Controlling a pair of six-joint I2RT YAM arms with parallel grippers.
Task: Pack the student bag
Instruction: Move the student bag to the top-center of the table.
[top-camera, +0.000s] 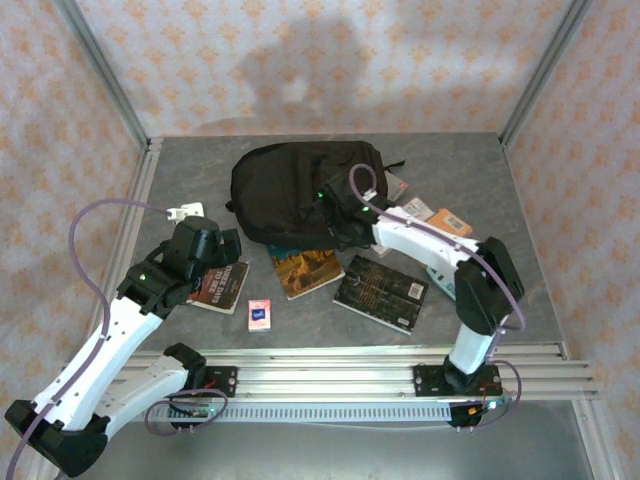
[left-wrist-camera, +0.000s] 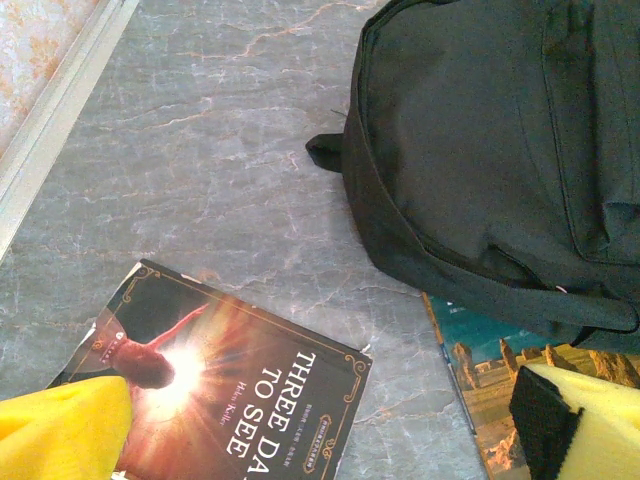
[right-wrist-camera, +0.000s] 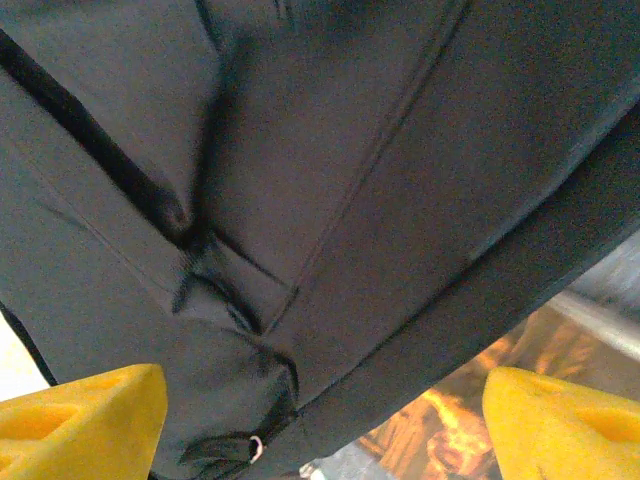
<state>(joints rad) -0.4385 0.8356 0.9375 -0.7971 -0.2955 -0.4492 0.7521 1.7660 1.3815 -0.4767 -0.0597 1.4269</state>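
Observation:
The student bag (top-camera: 300, 190) is a large black backpack lying at the back middle of the table. In the right wrist view its fabric (right-wrist-camera: 330, 200) and a small zipper ring (right-wrist-camera: 255, 447) sit close in front of the camera. My right gripper (top-camera: 343, 230) is at the bag's near right edge. It (right-wrist-camera: 320, 435) stands open, with its yellow fingertips (right-wrist-camera: 85, 420) wide apart over the fabric. My left gripper (top-camera: 222, 250) hovers open (left-wrist-camera: 320, 445) over a dark book titled "Three Days to See" (left-wrist-camera: 240, 400), left of the bag (left-wrist-camera: 500, 150).
A teal and orange book (top-camera: 307, 270) lies partly under the bag's near edge. A dark book (top-camera: 380, 292) is right of it, and a small pink box (top-camera: 259, 314) lies near the front. More books (top-camera: 440, 216) lie right of the bag. A metal frame rail (left-wrist-camera: 50, 130) runs along the left.

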